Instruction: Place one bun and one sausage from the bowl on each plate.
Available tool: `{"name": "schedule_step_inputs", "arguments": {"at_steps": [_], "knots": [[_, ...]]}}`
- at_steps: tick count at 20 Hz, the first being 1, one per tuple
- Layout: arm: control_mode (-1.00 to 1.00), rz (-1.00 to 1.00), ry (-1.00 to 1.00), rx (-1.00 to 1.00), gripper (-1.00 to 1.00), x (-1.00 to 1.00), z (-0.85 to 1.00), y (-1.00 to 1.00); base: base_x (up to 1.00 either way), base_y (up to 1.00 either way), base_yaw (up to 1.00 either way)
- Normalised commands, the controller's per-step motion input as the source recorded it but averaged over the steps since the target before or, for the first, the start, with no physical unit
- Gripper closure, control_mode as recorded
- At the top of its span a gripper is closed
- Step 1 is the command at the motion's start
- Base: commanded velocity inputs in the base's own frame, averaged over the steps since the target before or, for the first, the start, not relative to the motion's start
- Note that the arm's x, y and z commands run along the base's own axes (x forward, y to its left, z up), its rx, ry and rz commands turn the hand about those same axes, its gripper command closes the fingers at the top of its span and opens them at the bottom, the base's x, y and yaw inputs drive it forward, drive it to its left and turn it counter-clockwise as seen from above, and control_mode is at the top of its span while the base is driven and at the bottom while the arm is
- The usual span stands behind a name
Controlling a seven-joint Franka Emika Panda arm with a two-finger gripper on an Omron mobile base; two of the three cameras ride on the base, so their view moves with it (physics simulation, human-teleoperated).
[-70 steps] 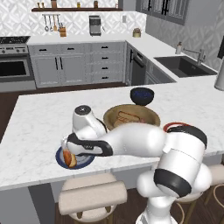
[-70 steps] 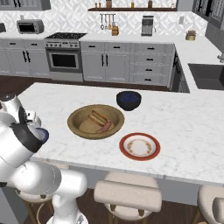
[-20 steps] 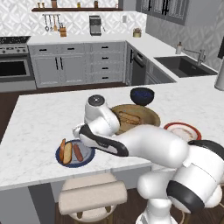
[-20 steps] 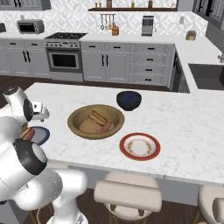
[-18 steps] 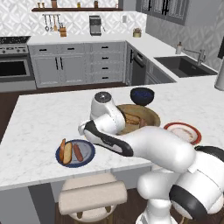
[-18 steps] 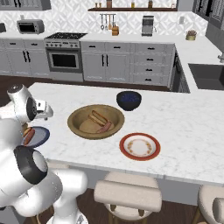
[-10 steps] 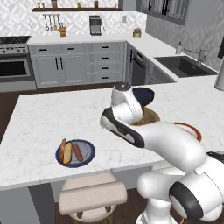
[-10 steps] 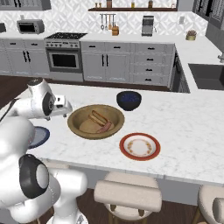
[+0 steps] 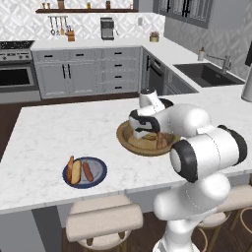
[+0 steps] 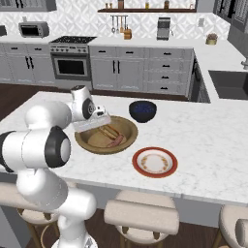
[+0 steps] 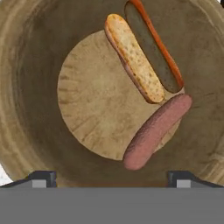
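Note:
The wide wooden bowl [image 9: 129,141] [image 10: 128,127] [image 11: 30,109] holds one split bun [image 11: 133,61] [image 10: 107,131] and one reddish sausage [image 11: 155,130] [image 10: 116,141], lying side by side. My gripper [image 9: 144,134] [image 10: 95,124] [image 11: 111,177] hangs open just above the bowl's near-left part, pointing down, with nothing between its fingertips [image 11: 43,177]. The dark blue-grey plate [image 9: 99,170] at the counter's front left carries a bun [image 9: 76,172] and a sausage [image 9: 87,171]. The white plate with a red rim [image 10: 155,162] lies bare to the right of the bowl.
A smaller dark blue bowl [image 10: 142,110] [image 9: 166,103] stands just behind the wooden bowl. Stools [image 9: 104,222] [image 10: 141,215] line the counter's front edge. White marble counter [image 9: 44,133] stretches to the left and a further stretch of counter [image 10: 213,135] to the right.
My arm has swung right from above the dark blue-grey plate to over the wooden bowl. The gripper has opened and let go of the bun. The bun has been set down on that plate.

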Motion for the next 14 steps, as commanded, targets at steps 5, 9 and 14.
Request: {"name": "schedule_step_inputs", "arguments": {"at_steps": [5, 9, 14], "knots": [[-1.00, 0.02, 0.00, -0.11, -1.00, 0.47, -0.25, -0.19, 0.00, 0.00, 0.00], [-1.00, 0.02, 0.00, -0.07, -1.00, 0.39, -0.50, -0.04, 0.00, 0.00, 0.00], [-1.00, 0.12, -0.10, 0.00, -1.00, 0.28, -0.39, 0.00, 0.00, 0.00, 0.00]]}}
